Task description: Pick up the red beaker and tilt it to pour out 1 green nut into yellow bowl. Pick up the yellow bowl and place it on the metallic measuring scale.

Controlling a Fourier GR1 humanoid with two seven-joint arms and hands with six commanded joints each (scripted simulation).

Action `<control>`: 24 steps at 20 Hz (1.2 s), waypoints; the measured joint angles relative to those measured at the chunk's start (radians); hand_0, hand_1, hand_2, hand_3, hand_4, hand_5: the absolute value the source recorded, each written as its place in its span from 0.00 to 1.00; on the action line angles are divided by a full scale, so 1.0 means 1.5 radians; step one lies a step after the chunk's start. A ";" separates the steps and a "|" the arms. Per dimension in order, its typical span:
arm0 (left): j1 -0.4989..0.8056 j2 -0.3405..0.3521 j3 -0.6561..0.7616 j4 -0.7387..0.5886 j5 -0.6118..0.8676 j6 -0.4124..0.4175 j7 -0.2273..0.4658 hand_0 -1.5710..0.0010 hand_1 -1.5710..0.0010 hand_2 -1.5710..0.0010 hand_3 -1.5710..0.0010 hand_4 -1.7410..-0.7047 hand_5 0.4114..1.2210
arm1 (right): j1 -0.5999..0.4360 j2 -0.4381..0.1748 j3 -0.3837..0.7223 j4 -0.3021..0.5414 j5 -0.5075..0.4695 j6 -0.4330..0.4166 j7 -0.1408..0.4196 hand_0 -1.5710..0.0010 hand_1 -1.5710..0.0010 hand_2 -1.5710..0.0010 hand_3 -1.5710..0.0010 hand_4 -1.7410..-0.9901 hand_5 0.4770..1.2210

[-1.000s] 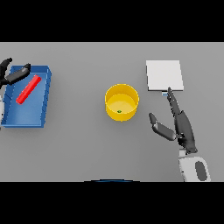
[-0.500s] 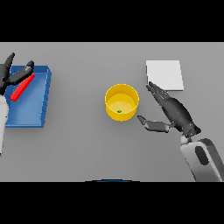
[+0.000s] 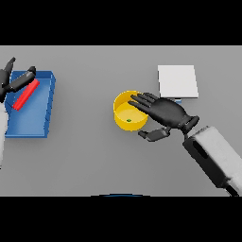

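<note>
Far left: a shallow blue rectangular tray (image 3: 29, 120) holds the red cylindrical beaker (image 3: 26, 94), lying tilted. The left hand (image 3: 10, 80) sits above its far-left corner, fingers loosely spread, gripping nothing. Centre: the round yellow bowl (image 3: 122, 116) contains one small green nut (image 3: 128, 120). The right hand (image 3: 166, 113), fingers extended and thumb apart, reaches over the bowl's right rim, holding nothing. Far right: the flat white square scale (image 3: 177, 81), near the bowl.

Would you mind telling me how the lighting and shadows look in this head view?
Head view: flat, even light on the grey table; no glare on the yellow bowl or white square scale; no strong shadow shows under the dark right hand; the left hand is cut by the edge.
</note>
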 measured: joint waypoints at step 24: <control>0.004 0.017 0.000 0.010 -0.006 -0.014 -0.020 1.00 1.00 1.00 1.00 0.92 0.37 | -0.174 0.061 0.117 0.246 0.072 0.094 -0.047 0.45 0.47 0.50 0.57 0.33 0.77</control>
